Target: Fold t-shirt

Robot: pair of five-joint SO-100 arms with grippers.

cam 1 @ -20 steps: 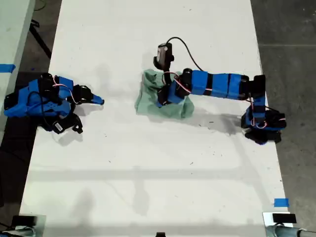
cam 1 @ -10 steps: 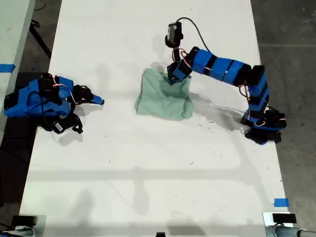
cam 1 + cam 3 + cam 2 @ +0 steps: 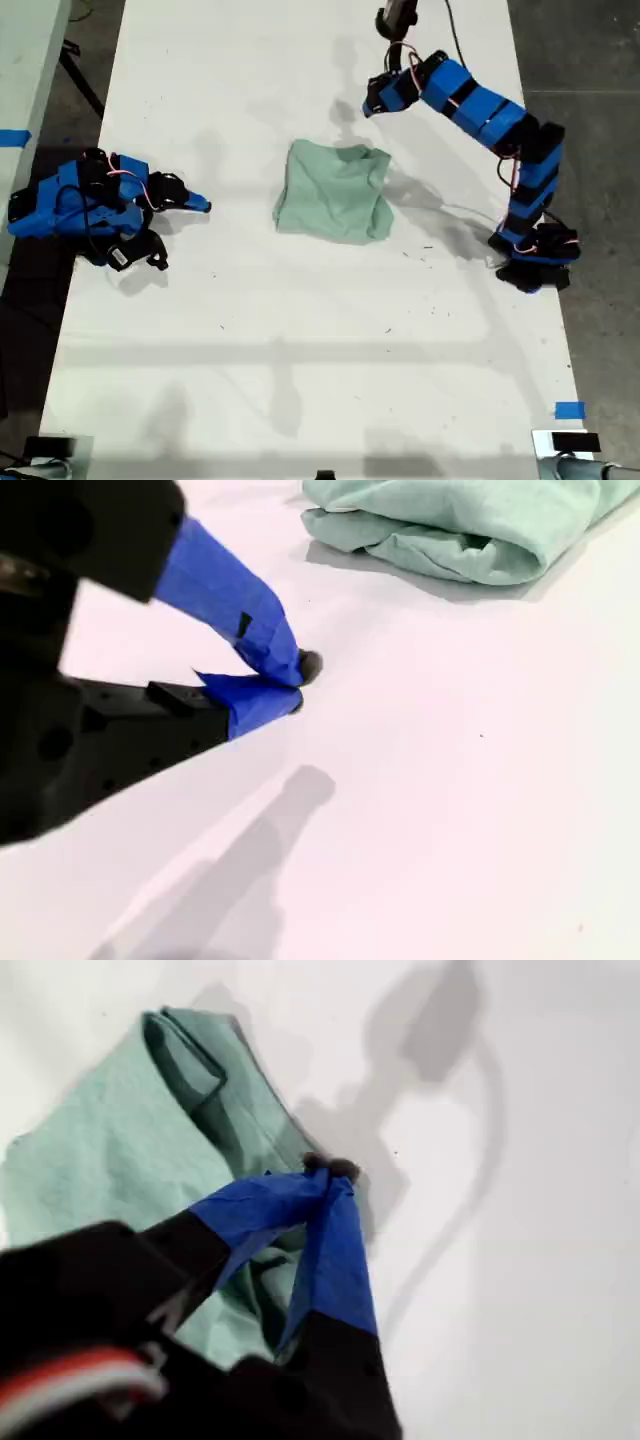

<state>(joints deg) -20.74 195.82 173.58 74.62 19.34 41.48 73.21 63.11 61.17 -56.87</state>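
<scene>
At the exterior view's left, my second gripper (image 3: pixel 200 205) rests low on the white table (image 3: pixel 300 350), its blue fingertips (image 3: pixel 285 660) brought together with nothing between them. The t-shirt (image 3: pixel 333 190) lies well apart from it, toward the exterior view's right, near the middle of the table. It is a pale mint-green bundle, folded into a rough square, with a rolled edge showing in the second wrist view (image 3: pixel 450 525). Further to the exterior view's right and toward the far end of the table, my first gripper (image 3: pixel 372 100) hangs raised above the table beyond the shirt's far edge, not touching the cloth (image 3: pixel 120 1130). Its blue fingers (image 3: pixel 330 1230) meet at the tips, empty.
</scene>
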